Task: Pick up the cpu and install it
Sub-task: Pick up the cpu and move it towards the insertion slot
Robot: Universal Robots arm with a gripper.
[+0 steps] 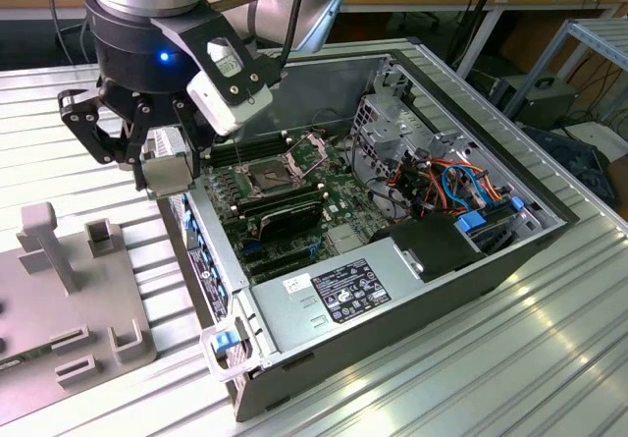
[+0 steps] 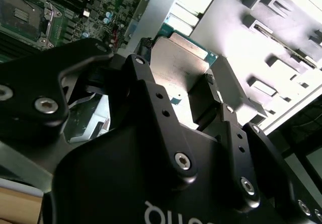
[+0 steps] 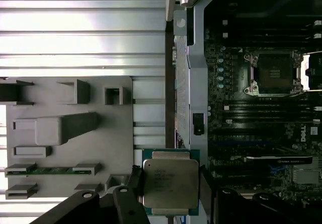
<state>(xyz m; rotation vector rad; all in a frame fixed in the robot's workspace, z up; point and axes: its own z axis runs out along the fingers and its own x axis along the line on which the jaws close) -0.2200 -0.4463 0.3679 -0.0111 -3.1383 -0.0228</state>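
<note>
Silver cpu (image 3: 170,183) clamped in claw (image 1: 163,160) (underside hidden).

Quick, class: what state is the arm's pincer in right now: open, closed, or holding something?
Pincer: closed on the cpu, holding it by two opposite edges.

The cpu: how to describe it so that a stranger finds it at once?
Find the open case; above its edge on the exterior view's left hangs the pincer. The cpu is the flat silver square, green-rimmed, clamped in it, unlike the empty socket inside the case.
</note>
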